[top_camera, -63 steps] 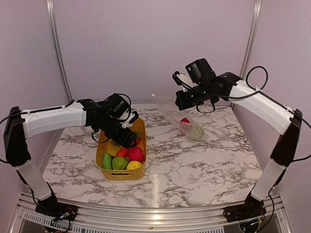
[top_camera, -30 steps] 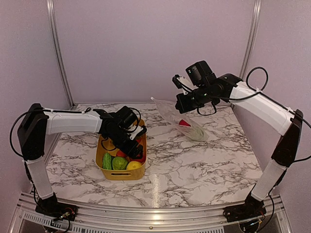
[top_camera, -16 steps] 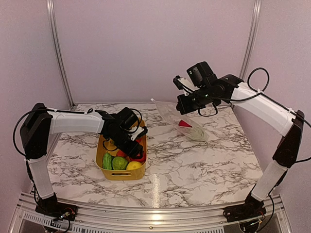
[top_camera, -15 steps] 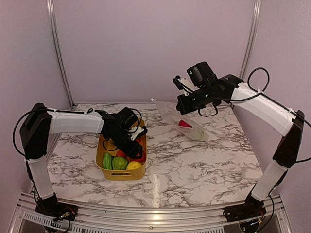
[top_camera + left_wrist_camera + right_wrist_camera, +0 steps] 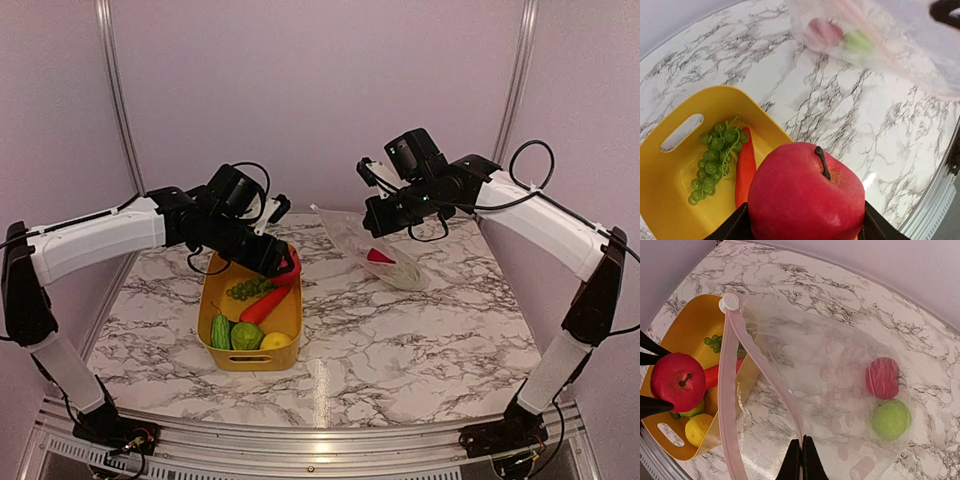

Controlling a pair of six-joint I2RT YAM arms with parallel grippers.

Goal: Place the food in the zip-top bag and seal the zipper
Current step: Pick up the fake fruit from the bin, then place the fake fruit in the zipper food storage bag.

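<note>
My left gripper is shut on a red toy apple and holds it above the far right corner of the yellow bin. In the left wrist view the apple fills the space between the fingers. My right gripper is shut on the mouth edge of the clear zip-top bag and holds it lifted and open; the bag's bottom rests on the table. The pinch shows in the right wrist view. The pinkish zipper strip gapes. Inside the bag lie a red fruit and a green fruit.
The yellow bin stands left of the bag. It holds a green grape bunch, an orange-red carrot, a long ridged green gourd, one green round, and a yellow lemon. Marble table, walls at back and sides.
My left gripper dipped into the bin, shut on the red apple, and has lifted it up and toward the bag. My right gripper has kept the bag held open, almost still.
</note>
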